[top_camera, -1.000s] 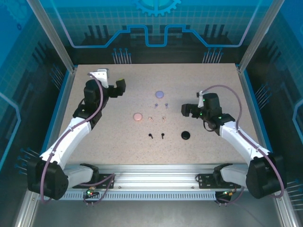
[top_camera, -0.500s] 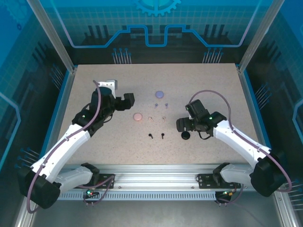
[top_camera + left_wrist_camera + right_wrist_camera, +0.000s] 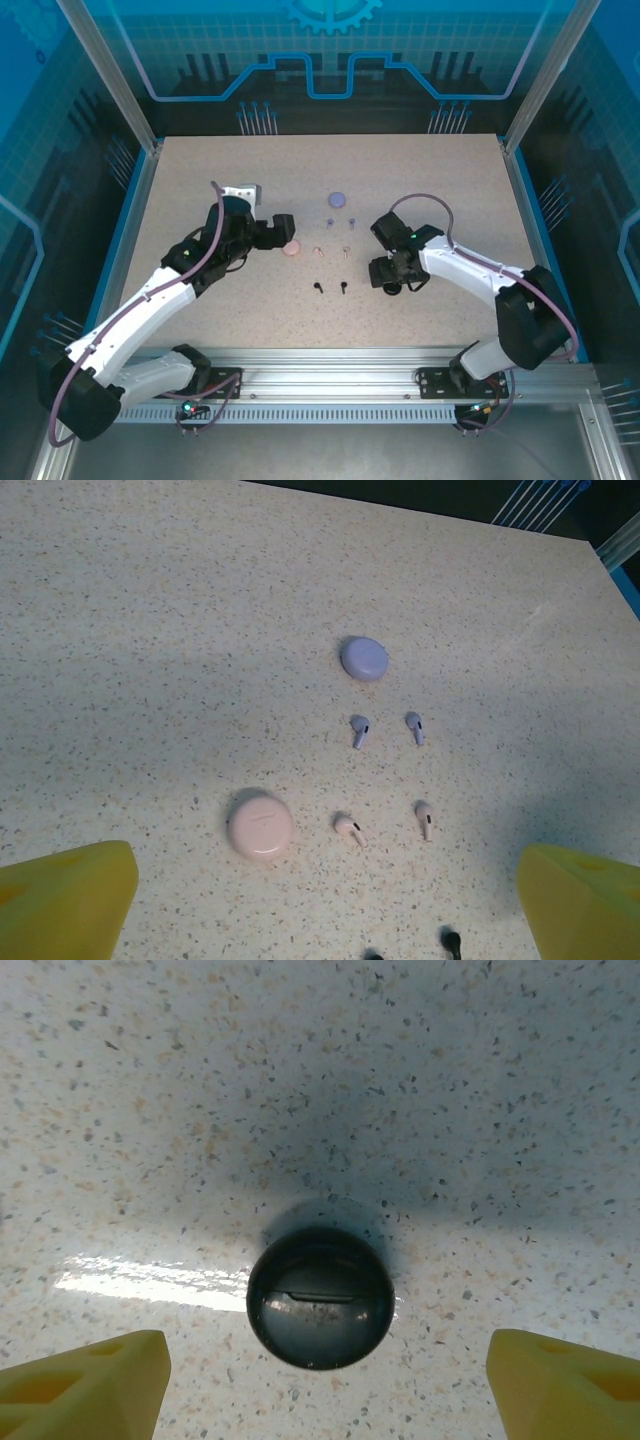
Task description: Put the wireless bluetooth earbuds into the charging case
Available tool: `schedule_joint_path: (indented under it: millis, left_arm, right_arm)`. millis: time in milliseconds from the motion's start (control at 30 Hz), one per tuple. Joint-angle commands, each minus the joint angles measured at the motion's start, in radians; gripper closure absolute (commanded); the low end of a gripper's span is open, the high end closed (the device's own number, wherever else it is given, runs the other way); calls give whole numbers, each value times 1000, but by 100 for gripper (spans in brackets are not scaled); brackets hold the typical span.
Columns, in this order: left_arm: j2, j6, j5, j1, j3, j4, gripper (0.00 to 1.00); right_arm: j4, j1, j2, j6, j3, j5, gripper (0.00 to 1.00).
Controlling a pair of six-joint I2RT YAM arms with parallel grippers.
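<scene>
Both grippers stand open over the table, and all six earbuds lie loose on it.
The right gripper hangs over the black case, a finger well clear on either side. The left gripper, jaws wide apart, sits just left of the pink case. In mid-table the purple earbuds lie just near of the purple case, the pink earbuds right of the pink case, and the black earbuds nearest, left of the black case.

glossy black case on speckled stone-look table; pink case smooth, matt.
</scene>
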Motion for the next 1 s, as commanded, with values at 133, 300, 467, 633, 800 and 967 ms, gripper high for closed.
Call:
schedule_joint_path:
  millis: [133, 300, 467, 633, 800, 967]
  left_arm:
    - [17, -25, 16, -25, -16, 34, 1]
    - [26, -49, 23, -25, -16, 60, 1]
    - [20, -92, 14, -25, 2, 59, 1]
    - [11, -112, 4, -26, 6, 61, 1]
    - [9, -123, 4, -28, -8, 66, 1]
    - [11, -122, 14, -32, -18, 75, 1]
  right_arm:
    - [28, 11, 66, 23, 8, -12, 21]
    - [53, 9, 91, 20, -6, -17, 26]
    - [80, 9, 120, 27, -23, -22, 28]
    - [103, 7, 135, 30, -41, -26, 30]
    - [122, 1, 152, 30, -51, -27, 33]
    - [139, -2, 165, 30, -59, -32, 36]
